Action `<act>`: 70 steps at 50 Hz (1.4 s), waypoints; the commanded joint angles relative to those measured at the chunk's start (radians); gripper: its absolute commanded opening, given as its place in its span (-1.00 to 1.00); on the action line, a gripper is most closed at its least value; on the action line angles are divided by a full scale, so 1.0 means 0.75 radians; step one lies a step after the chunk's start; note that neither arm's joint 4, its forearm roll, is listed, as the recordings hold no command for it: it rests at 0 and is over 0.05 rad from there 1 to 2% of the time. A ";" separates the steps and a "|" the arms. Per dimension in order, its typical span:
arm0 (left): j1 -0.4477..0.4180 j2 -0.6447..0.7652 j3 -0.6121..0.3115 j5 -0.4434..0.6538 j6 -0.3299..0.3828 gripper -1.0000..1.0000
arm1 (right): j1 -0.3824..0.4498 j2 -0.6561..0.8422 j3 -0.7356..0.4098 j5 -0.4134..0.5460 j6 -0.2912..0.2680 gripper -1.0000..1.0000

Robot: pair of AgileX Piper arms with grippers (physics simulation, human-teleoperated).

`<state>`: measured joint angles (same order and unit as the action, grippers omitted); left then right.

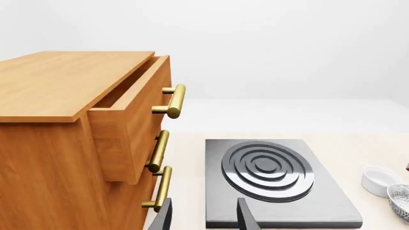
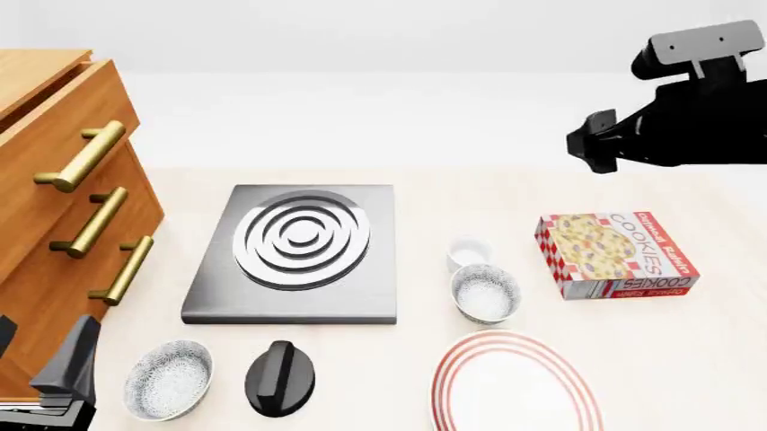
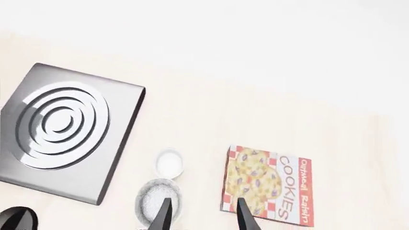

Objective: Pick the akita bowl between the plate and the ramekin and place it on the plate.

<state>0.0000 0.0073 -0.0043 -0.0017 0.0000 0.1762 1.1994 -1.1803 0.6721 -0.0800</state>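
Right end effector [image 3: 200,214]: raised well above the worktop [image 2: 671,359], fingers apart, holding nothing; bowl and cookie box below it.
Left end effector [image 1: 203,215]: low near the drawer unit [image 2: 60,197], fingers spread, empty.
Bowl [image 2: 486,294]: upright on the worktop, between ramekin [image 2: 470,253] and plate [image 2: 515,382]; just beside the ramekin, near the plate's far rim.
Plate: near edge of worktop, bare.
Second bowl [image 2: 168,380]: near left, beside a black knob [image 2: 280,377].
Burner [image 2: 297,251]: left of ramekin.
Cookie box [image 2: 613,254]: right of bowl, lying flat.
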 commanded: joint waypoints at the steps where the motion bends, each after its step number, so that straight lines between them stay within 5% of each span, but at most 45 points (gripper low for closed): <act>1: 0.000 0.000 0.000 0.000 0.000 1.00 | -0.011 0.121 0.082 -0.066 0.024 1.00; 4: 0.000 0.000 0.000 0.000 0.000 1.00 | 0.009 0.152 0.112 -0.082 0.046 1.00; 5: 0.000 0.000 0.000 0.000 0.000 1.00 | 0.043 0.172 0.114 -0.086 0.120 1.00; 8: 0.000 0.000 0.000 0.000 0.000 1.00 | 0.017 0.181 0.145 -0.124 0.088 1.00; 9: 0.000 0.000 0.000 0.000 0.000 1.00 | 0.043 0.214 0.163 -0.142 0.150 1.00; 12: 0.000 0.000 0.000 0.000 0.000 1.00 | 0.015 0.206 0.185 -0.167 0.112 1.00; 37: 0.000 0.000 0.000 0.000 0.000 1.00 | -0.041 0.373 0.342 -0.386 0.193 1.00; 70: 0.000 0.000 0.000 0.000 0.000 1.00 | 0.078 0.431 0.462 -0.505 0.377 1.00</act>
<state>0.0000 0.0073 -0.0043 -0.0017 0.0000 0.2147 1.4989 -0.8612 0.3236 0.1673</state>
